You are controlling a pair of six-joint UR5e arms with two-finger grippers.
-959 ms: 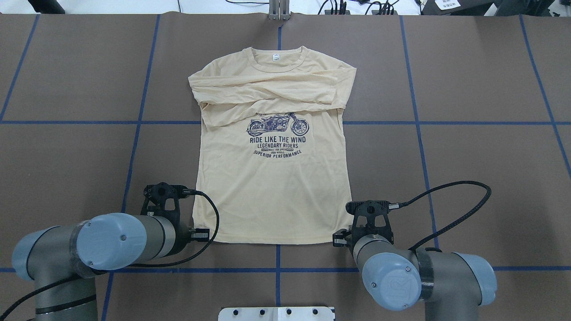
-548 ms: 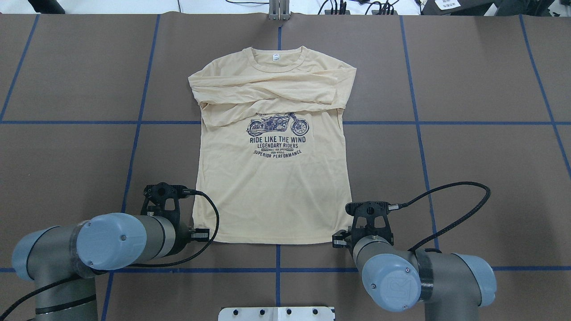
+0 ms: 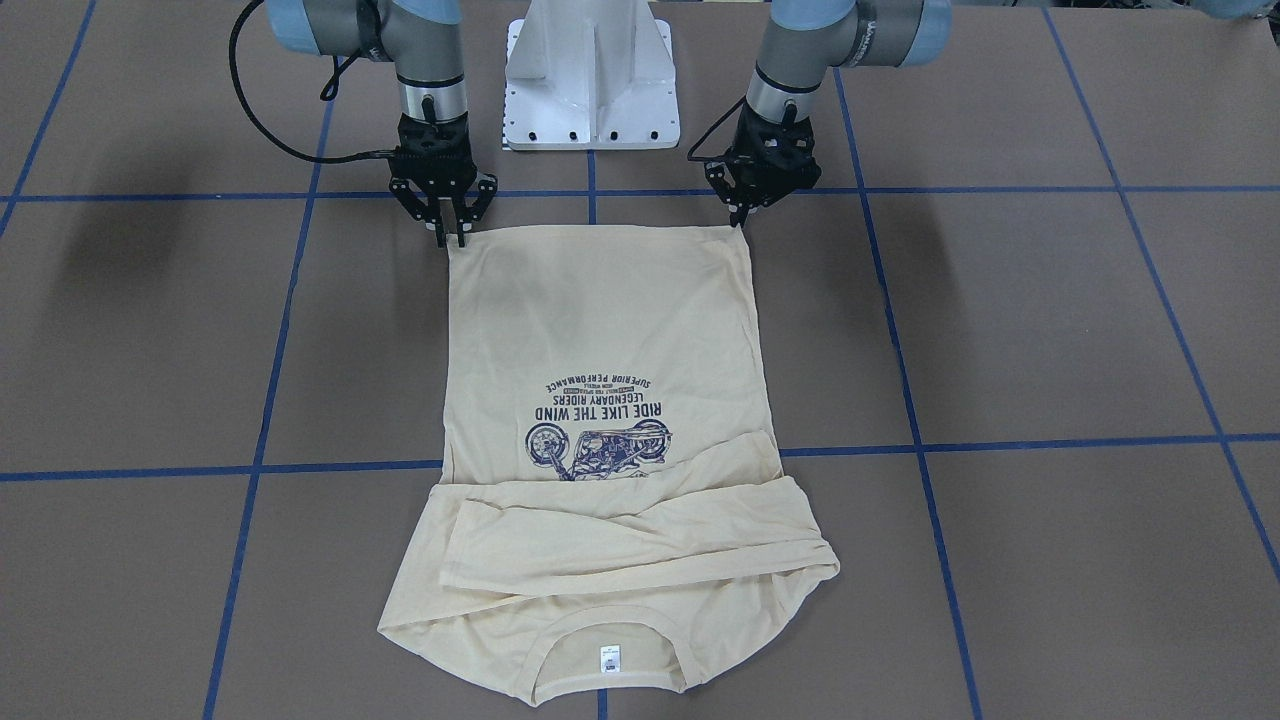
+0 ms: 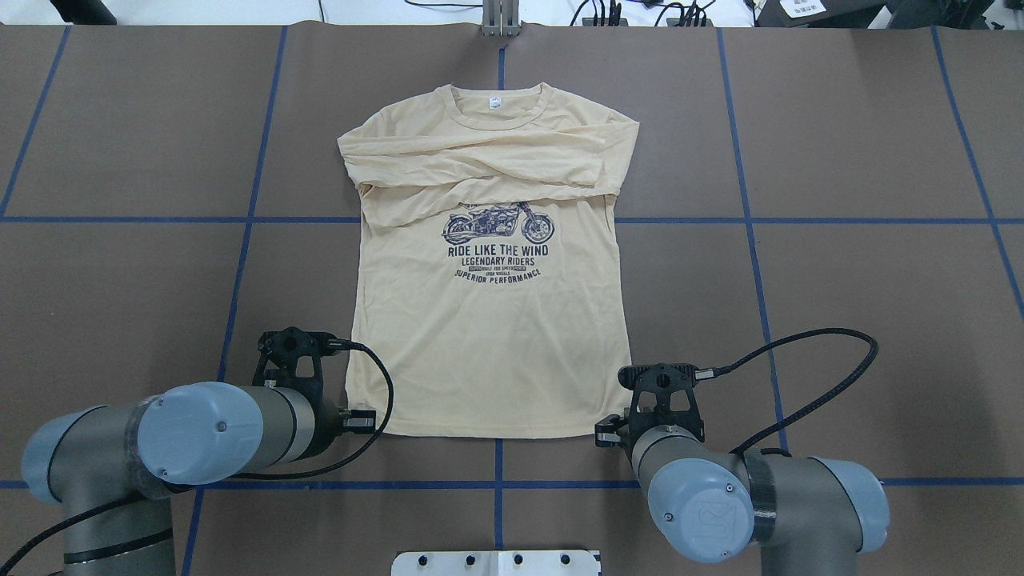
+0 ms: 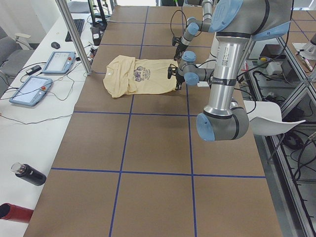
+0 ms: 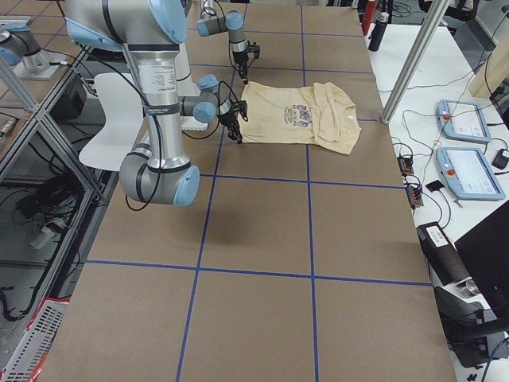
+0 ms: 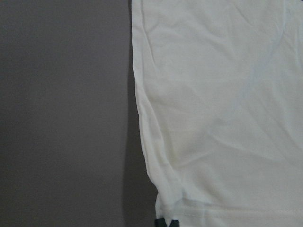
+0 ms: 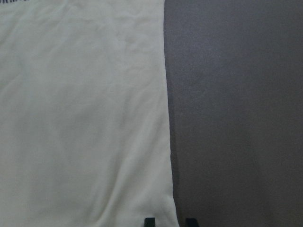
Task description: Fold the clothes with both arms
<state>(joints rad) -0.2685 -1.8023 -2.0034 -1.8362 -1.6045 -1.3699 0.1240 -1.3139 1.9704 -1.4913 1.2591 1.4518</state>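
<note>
Start at your left gripper (image 7: pixel 167 222). In its wrist view the two black fingertips (image 7: pixel 161 222) sit at the bottom edge, drawn almost together on the stitched hem corner of the T-shirt (image 7: pixel 222 118). The thin, faintly creased fabric fills the right of that frame.

The right gripper (image 8: pixel 169 221) stands differently. Its fingertips (image 8: pixel 149 221) are clearly apart and straddle the shirt's side edge at the bottom of the frame, one over cloth and one over bare table. You cannot tell from this view whether they touch either.

In the front-facing view both grippers point down at the hem's two corners near the top of the frame, the left gripper (image 3: pixel 743 220) right of centre and the right gripper (image 3: pixel 451 238) left of centre.

The pale cream-yellow T-shirt (image 4: pixel 488 352) lies flat and face up in the middle of the overhead view, on the matte brown table (image 4: pixel 880 144) gridded with blue lines (image 4: pixel 872 219). Both long sleeves (image 4: pixel 480 164) are folded across the chest, rumpled. Below them is a navy motorcycle print (image 4: pixel 498 224) over "RIDE LIKE THE WIND", "LEGENDARY RIDERS" and "SUPERIOR PERFORMANCE". A small white neck label (image 4: pixel 495 102) sits inside the ribbed collar, its text too small to read.

The grey arms, the left arm (image 4: pixel 200 432) and the right arm (image 4: pixel 704 500), have light blue caps and braided black cables and fill the lower corners.
</note>
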